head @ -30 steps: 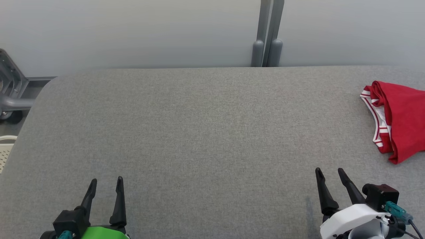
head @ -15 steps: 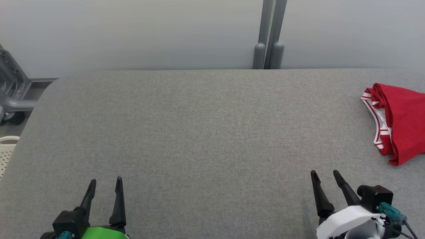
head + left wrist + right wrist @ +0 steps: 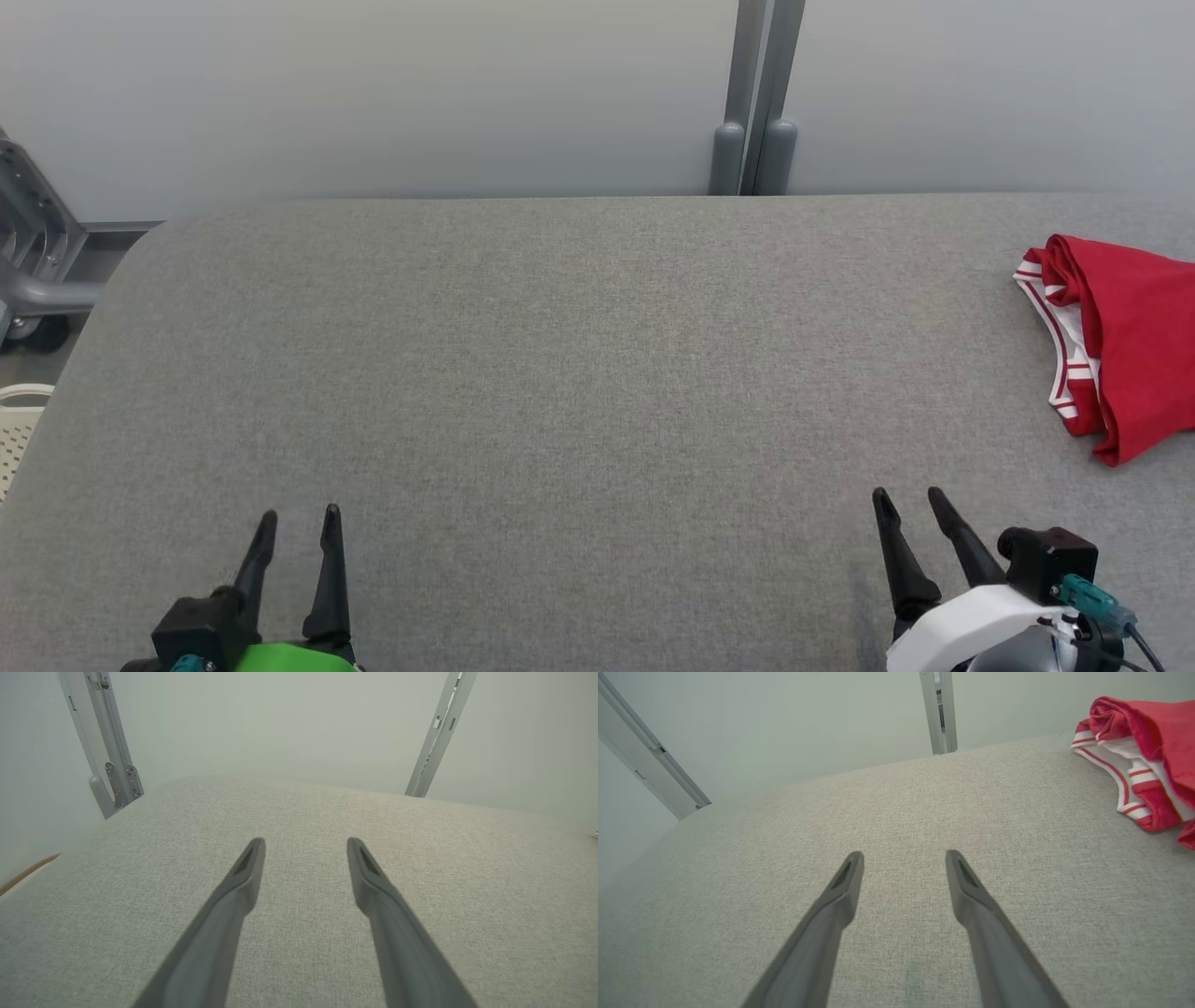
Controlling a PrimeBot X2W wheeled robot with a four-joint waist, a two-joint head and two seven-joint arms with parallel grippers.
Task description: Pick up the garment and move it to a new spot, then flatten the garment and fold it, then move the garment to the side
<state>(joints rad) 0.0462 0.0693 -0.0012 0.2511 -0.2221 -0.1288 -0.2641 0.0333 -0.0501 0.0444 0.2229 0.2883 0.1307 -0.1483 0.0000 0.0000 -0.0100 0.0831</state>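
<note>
The garment (image 3: 1130, 341) is red with white-and-red striped trim, lying folded at the right edge of the grey padded table (image 3: 579, 355). It also sits at the upper right of the right wrist view as the garment (image 3: 1148, 751). My right gripper (image 3: 907, 501) hovers open near the table's front right, well short of the garment, nothing between its fingers (image 3: 840, 891). At the front left, my left gripper (image 3: 300, 518) is open and empty too, its fingers (image 3: 243, 882) over bare fabric.
A grey wall with a vertical metal post (image 3: 756, 103) runs behind the table. A metal frame with a wheel (image 3: 33, 271) and a pale perforated basket (image 3: 14, 429) stand off the table's left end.
Both grippers have drawn back a little toward the bottom of the head view. The view itself shifted slightly at first. The garment lies where it was.
</note>
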